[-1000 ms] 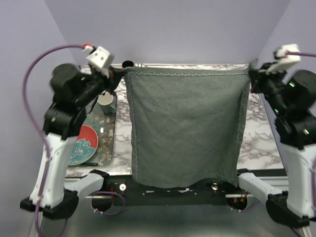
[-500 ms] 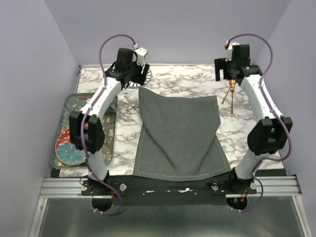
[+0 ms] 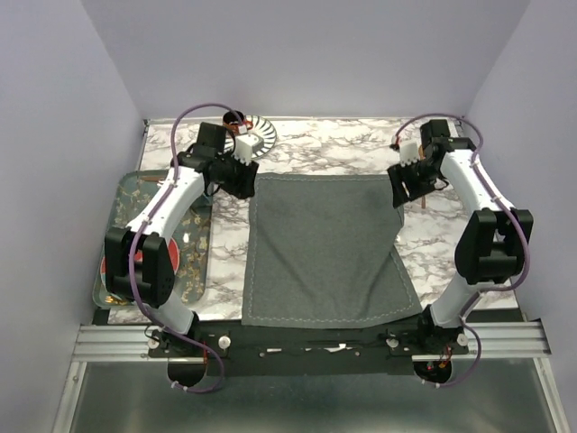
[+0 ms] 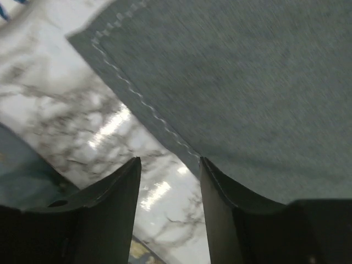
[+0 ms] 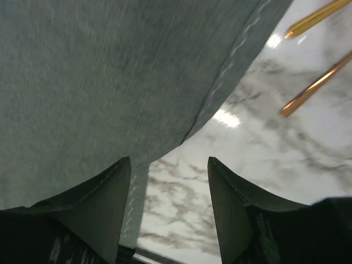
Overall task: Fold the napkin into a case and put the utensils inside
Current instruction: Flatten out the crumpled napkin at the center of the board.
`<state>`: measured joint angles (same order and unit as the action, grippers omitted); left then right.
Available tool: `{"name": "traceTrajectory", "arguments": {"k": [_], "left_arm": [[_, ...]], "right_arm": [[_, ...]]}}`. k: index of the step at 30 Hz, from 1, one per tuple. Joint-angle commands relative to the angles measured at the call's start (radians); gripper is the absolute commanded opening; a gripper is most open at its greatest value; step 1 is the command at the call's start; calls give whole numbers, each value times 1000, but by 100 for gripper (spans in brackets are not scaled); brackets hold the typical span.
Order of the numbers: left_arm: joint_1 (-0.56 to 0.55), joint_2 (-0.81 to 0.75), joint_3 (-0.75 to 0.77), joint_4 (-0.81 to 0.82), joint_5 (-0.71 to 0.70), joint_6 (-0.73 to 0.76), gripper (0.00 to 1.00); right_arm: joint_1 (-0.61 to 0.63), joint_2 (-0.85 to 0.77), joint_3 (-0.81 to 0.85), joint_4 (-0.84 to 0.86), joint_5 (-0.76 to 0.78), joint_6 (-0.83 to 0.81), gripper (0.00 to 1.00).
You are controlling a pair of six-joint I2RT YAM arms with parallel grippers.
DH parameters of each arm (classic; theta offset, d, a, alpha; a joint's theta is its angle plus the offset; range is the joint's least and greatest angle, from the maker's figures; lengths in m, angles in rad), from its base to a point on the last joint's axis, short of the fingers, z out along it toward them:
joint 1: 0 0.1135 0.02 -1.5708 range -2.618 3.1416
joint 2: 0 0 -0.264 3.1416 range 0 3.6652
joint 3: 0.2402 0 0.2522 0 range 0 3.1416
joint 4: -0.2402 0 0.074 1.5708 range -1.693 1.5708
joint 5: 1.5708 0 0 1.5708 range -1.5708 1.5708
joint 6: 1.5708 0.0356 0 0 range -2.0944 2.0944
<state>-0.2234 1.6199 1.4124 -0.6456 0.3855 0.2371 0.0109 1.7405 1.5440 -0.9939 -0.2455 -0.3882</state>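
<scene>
The napkin (image 3: 325, 248) is a dark grey cloth lying spread flat on the marble table, its near hem at the front edge. My left gripper (image 3: 243, 180) hovers at its far left corner, open, with only marble between the fingers and the stitched hem (image 4: 143, 102) just beside the right finger. My right gripper (image 3: 398, 191) stands open at the far right corner, the napkin (image 5: 110, 71) off to its left. Two utensils show as thin handles, one gold (image 5: 313, 18) and one copper (image 5: 316, 85), on the marble to the right of the cloth. No case shape is visible.
A patterned tray (image 3: 113, 230) holding plates sits along the table's left side. A black-and-white striped saucer (image 3: 259, 137) with a cup stands at the back, behind my left gripper. Purple walls close in the back and both sides.
A second ago both grippers held the napkin up by its top corners. It now lies flat on the table, released, and both arms have come down close to its far corners.
</scene>
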Motion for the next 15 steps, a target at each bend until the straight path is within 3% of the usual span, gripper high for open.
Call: {"name": "traceTrajectory", "arguments": {"k": [1,8,15], "left_arm": [[-25,-17,-142,-83,130,47,49],[-51,87,-116,-52,76,-21,33],[-51,239,-6,-35,21,-67,26]], "right_arm": [[3,39,-99,-72,-48,-37,56],[3,178,-13,21,-21,28,49],[15,350,113,44,-11,52,44]]}}
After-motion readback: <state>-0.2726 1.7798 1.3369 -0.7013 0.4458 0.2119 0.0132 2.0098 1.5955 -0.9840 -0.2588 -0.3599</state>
